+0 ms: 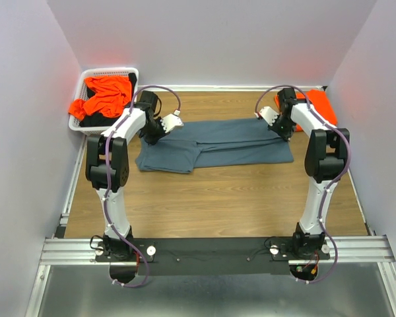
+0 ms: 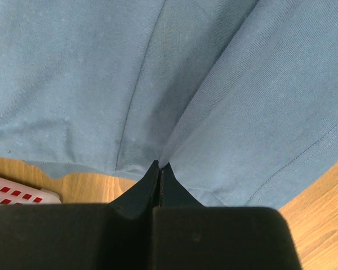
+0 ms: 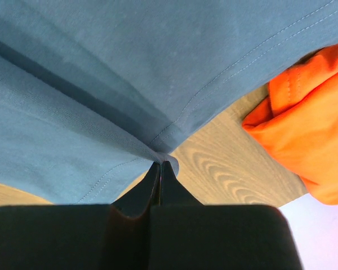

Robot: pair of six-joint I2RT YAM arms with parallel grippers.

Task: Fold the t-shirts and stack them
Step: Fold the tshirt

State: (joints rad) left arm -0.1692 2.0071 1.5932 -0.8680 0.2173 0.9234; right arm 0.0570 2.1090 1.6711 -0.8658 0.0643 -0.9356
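Note:
The slate blue-grey t-shirt (image 1: 218,142) lies stretched across the far half of the wooden table, folded lengthwise. My left gripper (image 1: 152,132) is shut on its far left edge; the left wrist view shows the cloth (image 2: 174,84) pinched between the closed jaws (image 2: 159,166). My right gripper (image 1: 282,127) is shut on its far right edge; the right wrist view shows the hem (image 3: 101,84) pinched at the jaw tips (image 3: 160,164). A folded orange t-shirt (image 1: 317,105) lies at the far right, also in the right wrist view (image 3: 304,129). Another orange t-shirt (image 1: 104,96) is crumpled in the basket.
A white slotted plastic basket (image 1: 112,71) stands at the far left corner, its rim showing in the left wrist view (image 2: 17,194). Lilac walls close in the table on three sides. The wooden table (image 1: 218,198) extends toward the arm bases.

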